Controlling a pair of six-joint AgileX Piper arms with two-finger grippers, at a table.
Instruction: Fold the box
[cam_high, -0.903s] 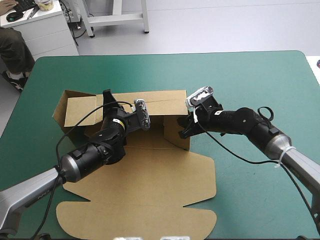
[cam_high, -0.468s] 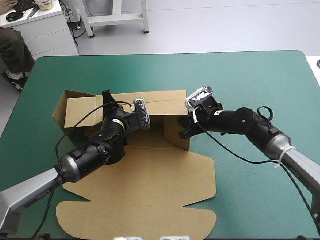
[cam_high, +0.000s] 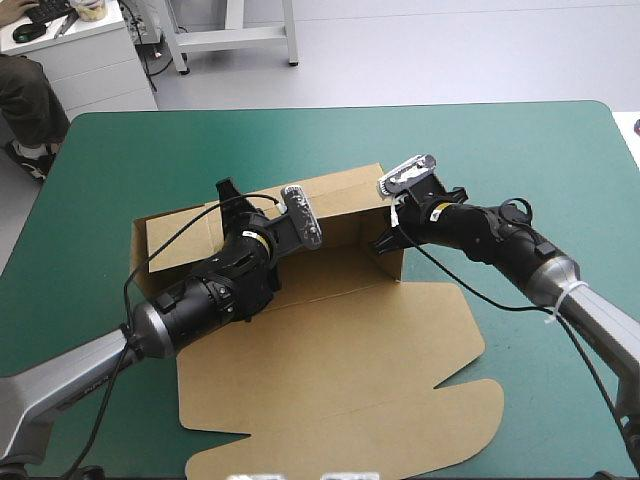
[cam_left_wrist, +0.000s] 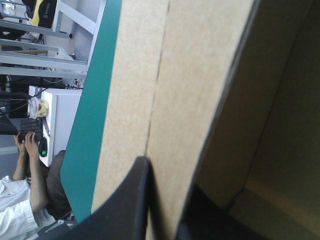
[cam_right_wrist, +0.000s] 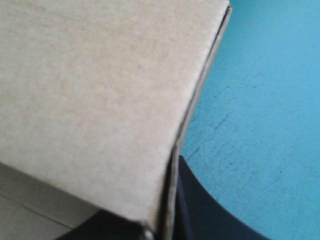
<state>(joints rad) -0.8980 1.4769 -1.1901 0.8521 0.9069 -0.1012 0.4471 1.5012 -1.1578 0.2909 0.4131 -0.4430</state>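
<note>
The brown box (cam_high: 330, 350) lies partly folded on the teal-green cover, its long back wall (cam_high: 340, 200) raised and its lid flat toward the near edge. My left gripper (cam_high: 232, 205) is at the left part of that wall. In the left wrist view the gripper (cam_left_wrist: 165, 210) is shut on the box wall (cam_left_wrist: 135, 75), one black finger on each face. My right gripper (cam_high: 388, 238) is at the box's right end wall. In the right wrist view it (cam_right_wrist: 160, 225) is shut on the board's edge (cam_right_wrist: 100, 75).
Teal-green cover (cam_high: 500, 140) stretches beyond the back wall and to the box's right. The flat lid reaches close to the table's near edge. A white cabinet (cam_high: 85, 50) stands past the far left corner, off the table.
The whole box has turned, its right end swinging away and the lid sliding right. Both grippers moved with it. The left end flap that stuck out earlier now stands at an angle to the back wall.
</note>
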